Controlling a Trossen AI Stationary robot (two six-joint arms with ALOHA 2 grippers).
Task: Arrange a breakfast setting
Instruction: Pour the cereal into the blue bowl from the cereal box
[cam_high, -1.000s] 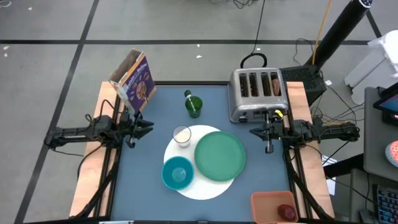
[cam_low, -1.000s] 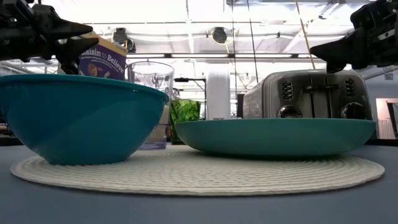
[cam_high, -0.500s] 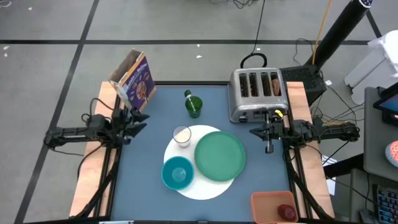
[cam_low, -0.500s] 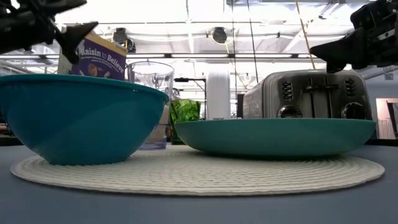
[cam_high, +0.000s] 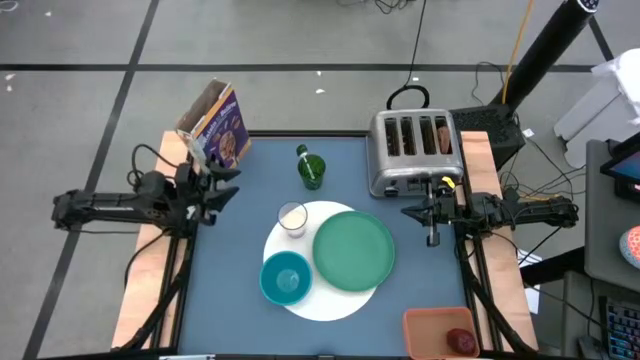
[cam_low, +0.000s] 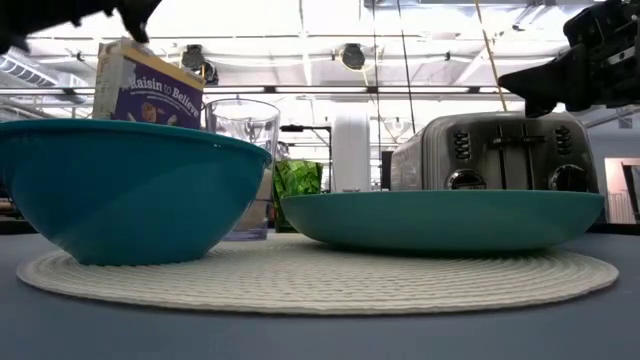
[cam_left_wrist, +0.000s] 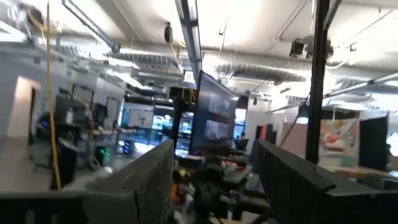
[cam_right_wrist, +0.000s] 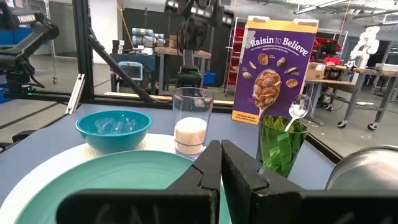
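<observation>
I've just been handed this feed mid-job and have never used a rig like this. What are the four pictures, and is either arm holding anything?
You're seeing two robot arms at a table. One picture looks straight down, one looks level across the tabletop, and the other two come from cameras on each wrist.

On the white mat sit a green plate, a teal bowl and a small glass. Behind them are a green cup with a spoon in it, a purple cereal box and a toaster. A tray at the corner holds a dark-red fruit.

The left claw is open near the box. The right claw is shut by the toaster. Neither is holding anything.
</observation>
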